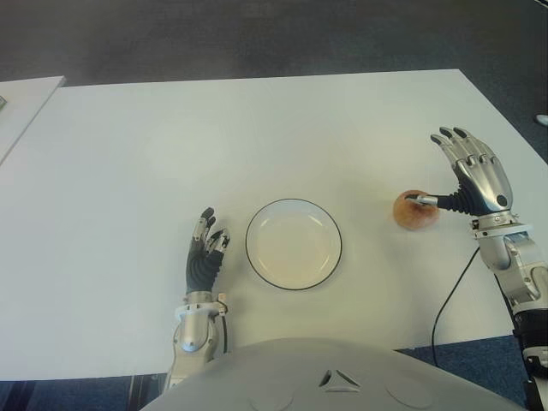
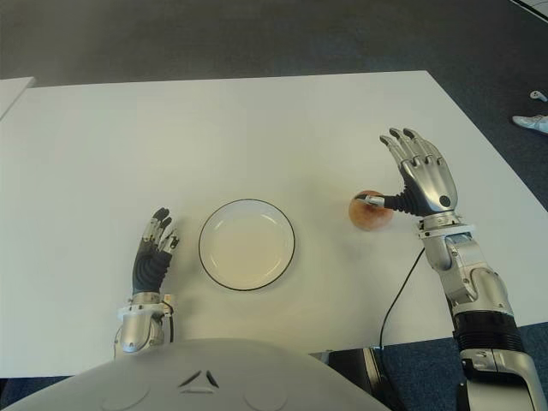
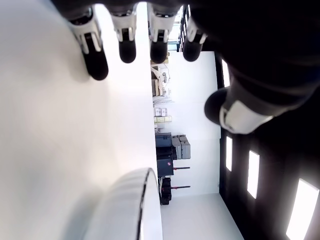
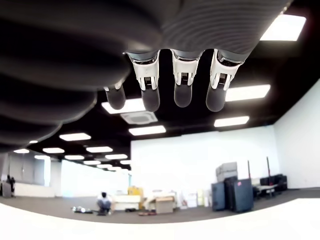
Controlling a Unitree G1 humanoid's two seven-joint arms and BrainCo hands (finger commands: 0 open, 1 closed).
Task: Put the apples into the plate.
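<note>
a wide white table [image 1: 257, 128] fills most of the frame in the eye views, with dark carpet [image 1: 257, 34] along the top edge. near the lower centre of the frame sits a round white plate [image 1: 294, 243] with a thin dark rim, and nothing lies in it. at the right side of the frame the right hand [image 1: 473, 175] is raised with its four fingers [image 1: 454, 145] spread wide and straight, holding nothing, while its thumb tip hovers above the apple [image 1: 415, 210]. the left hand [image 1: 205, 253] shows just left of the plate, low in the frame, fingers loosely extended and grasping nothing. the single reddish apple sits on the table well right of the plate, at mid height.
</note>
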